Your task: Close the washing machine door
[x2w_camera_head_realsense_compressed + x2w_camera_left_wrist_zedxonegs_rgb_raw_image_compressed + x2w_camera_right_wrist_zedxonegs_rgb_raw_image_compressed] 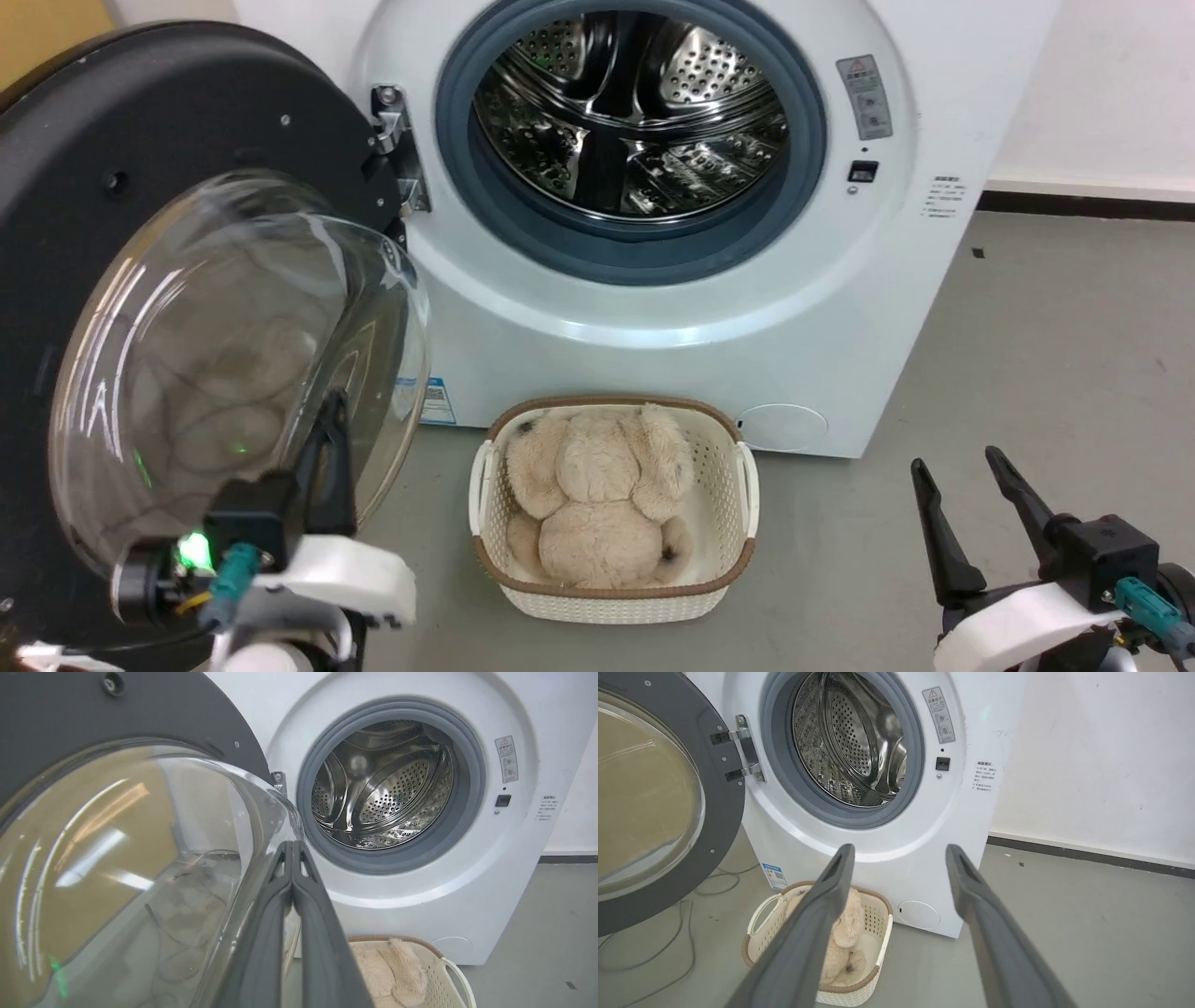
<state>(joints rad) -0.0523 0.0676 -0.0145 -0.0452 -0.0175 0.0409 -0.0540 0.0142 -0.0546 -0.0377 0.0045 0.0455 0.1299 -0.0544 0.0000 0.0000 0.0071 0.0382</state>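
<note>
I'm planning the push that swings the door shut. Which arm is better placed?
Left. The left pincer is shut, tips by the glass bulge of the open door. The right pincer hangs open above the floor, far from the door.

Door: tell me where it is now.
Head view, left side: the door stands wide open, hinged left of the drum, with the shut left gripper before its glass.

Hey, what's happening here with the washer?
A robot is set to shut the washing machine. Its door stands wide open on the left. The left hand, fingers together, is right by the door's glass bulge; the right hand hangs open, off to the side. A basket with a plush toy sits in front.
</note>
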